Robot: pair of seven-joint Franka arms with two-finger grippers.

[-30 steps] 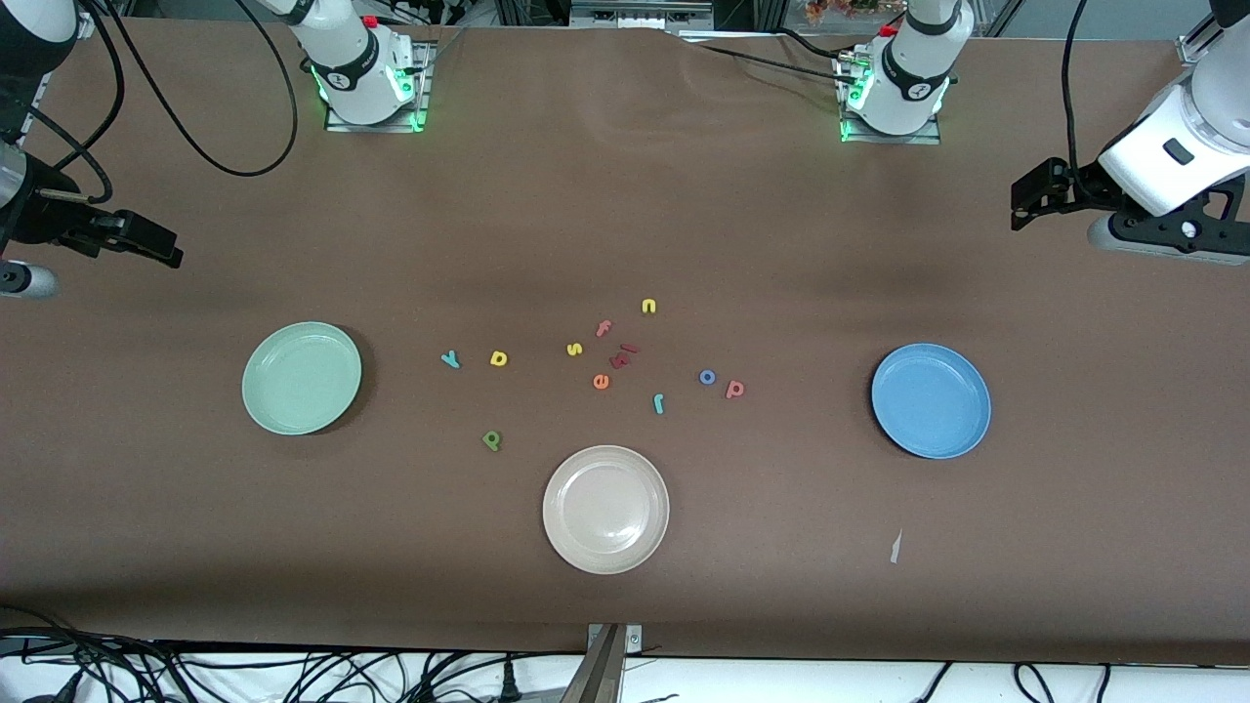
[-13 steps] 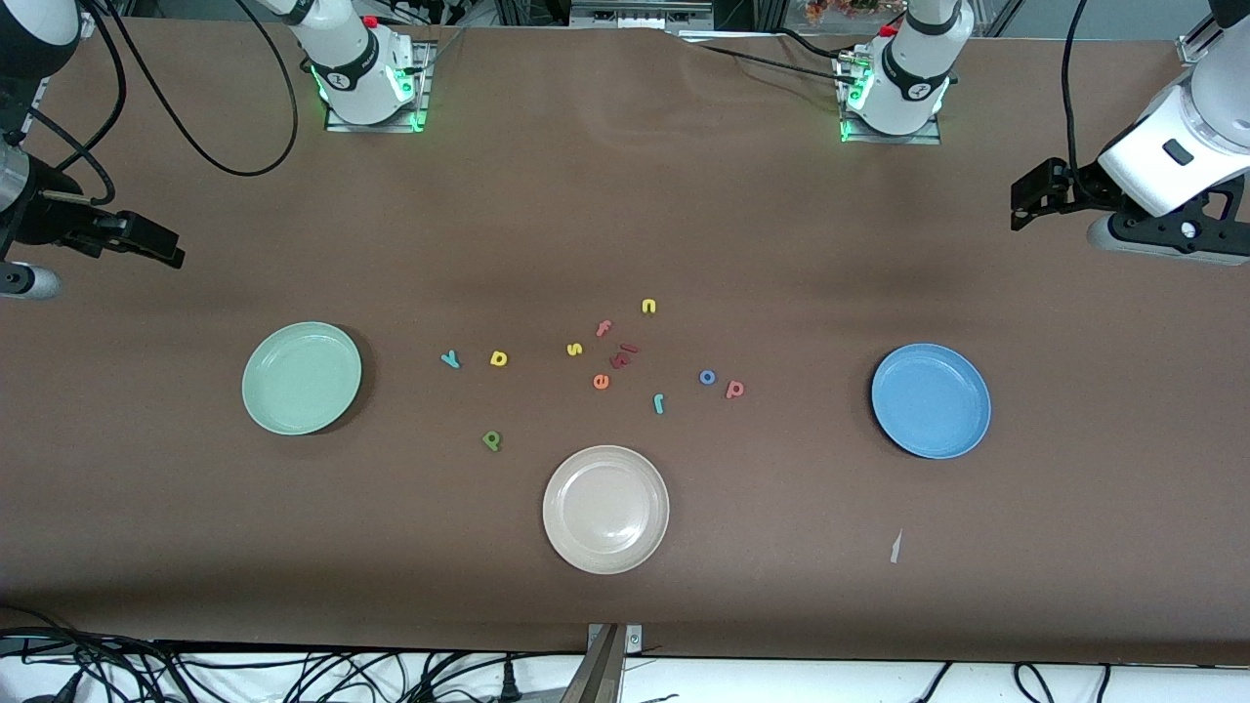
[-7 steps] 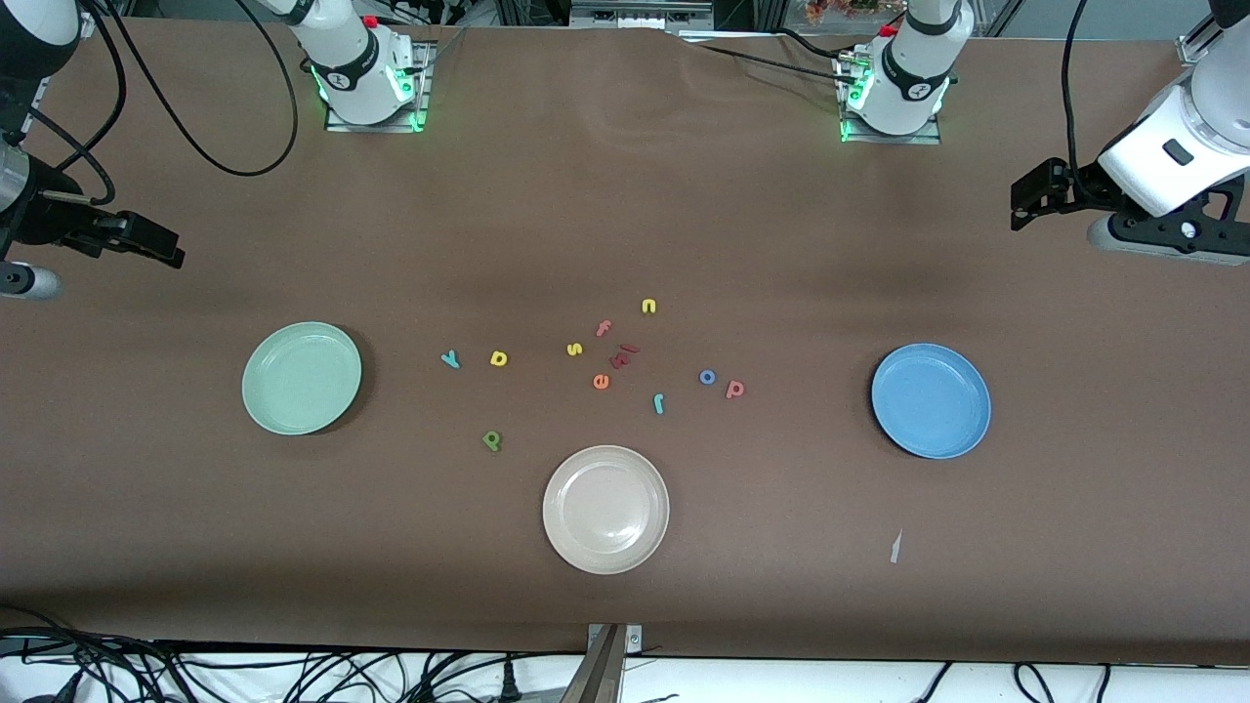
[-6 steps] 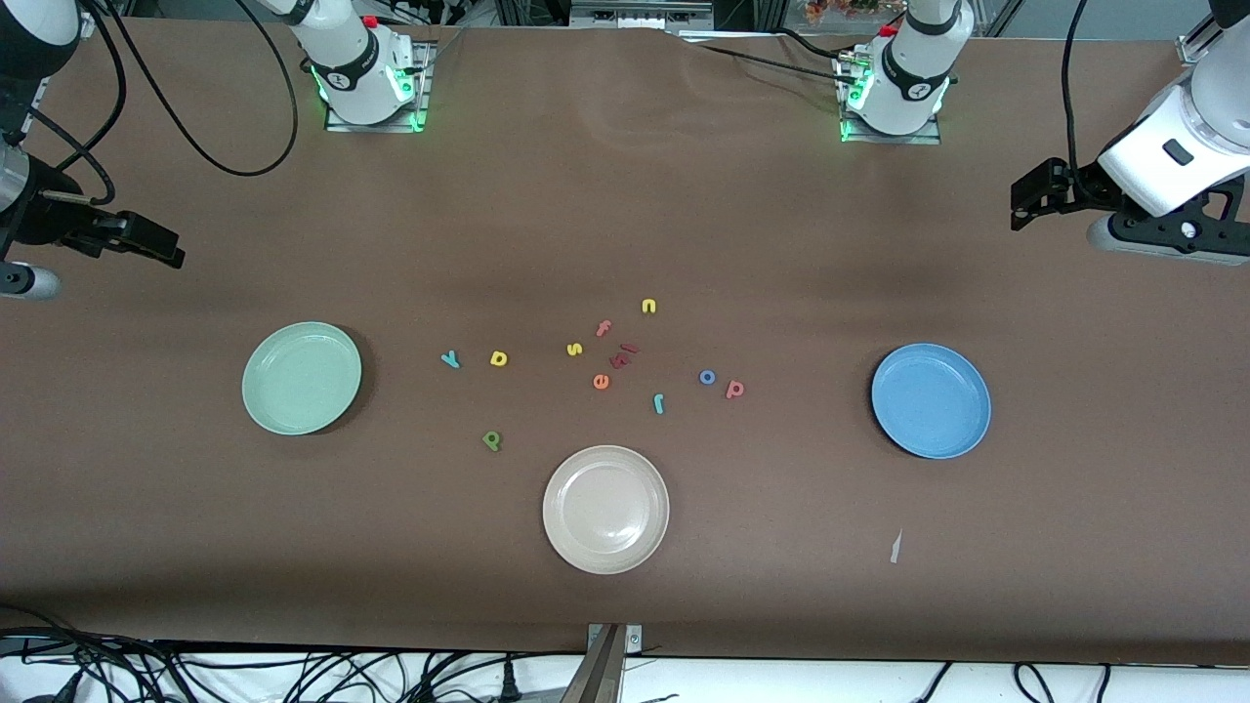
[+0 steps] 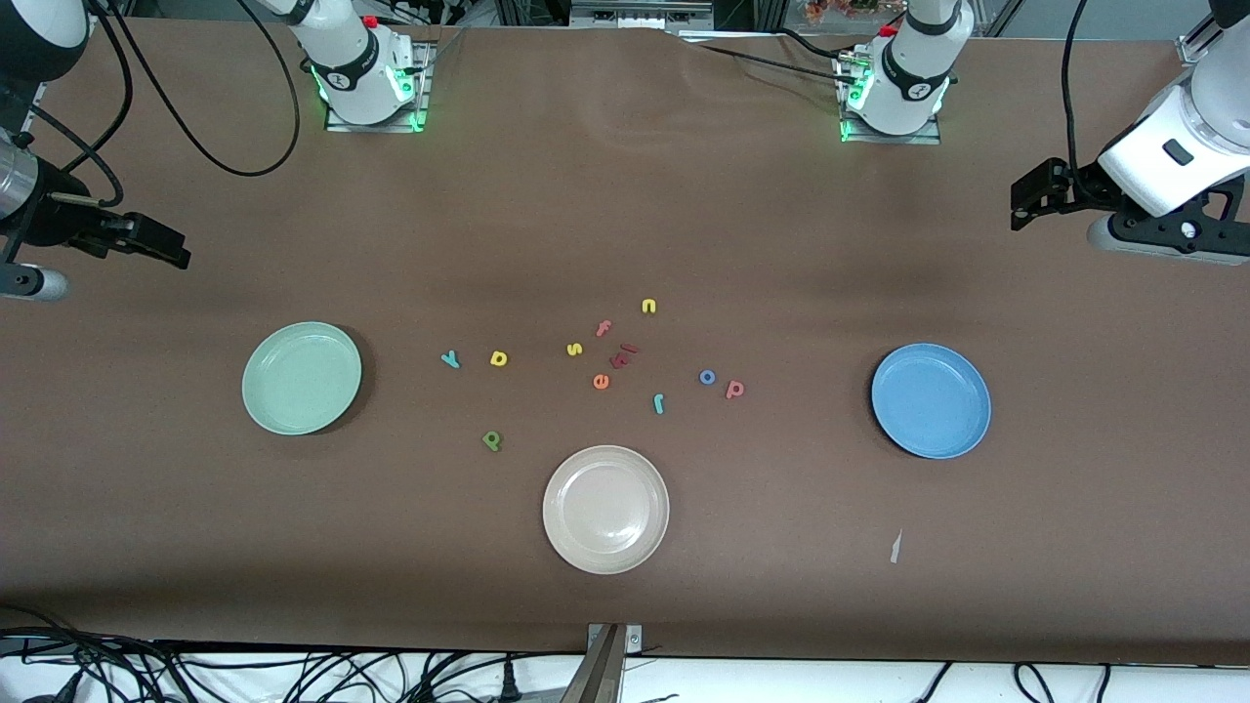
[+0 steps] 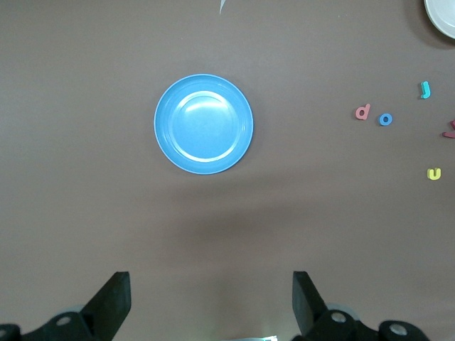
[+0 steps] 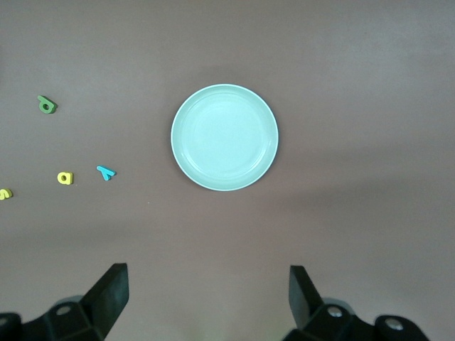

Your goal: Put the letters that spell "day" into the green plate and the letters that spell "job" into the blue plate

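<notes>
The green plate lies toward the right arm's end and holds nothing. The blue plate lies toward the left arm's end, also bare. Between them on the table are the teal y, yellow a, green d, teal j, blue o and red b. My right gripper hangs open above the table near the green plate. My left gripper hangs open above the table near the blue plate. Neither holds anything.
A beige plate sits nearer the front camera than the letters. Other letters lie in the middle cluster: yellow s, yellow n, red f, orange e and dark red pieces. A paper scrap lies near the front edge.
My right gripper has shifted slightly toward the table's middle. The left arm, the plates and the letters have not moved.
</notes>
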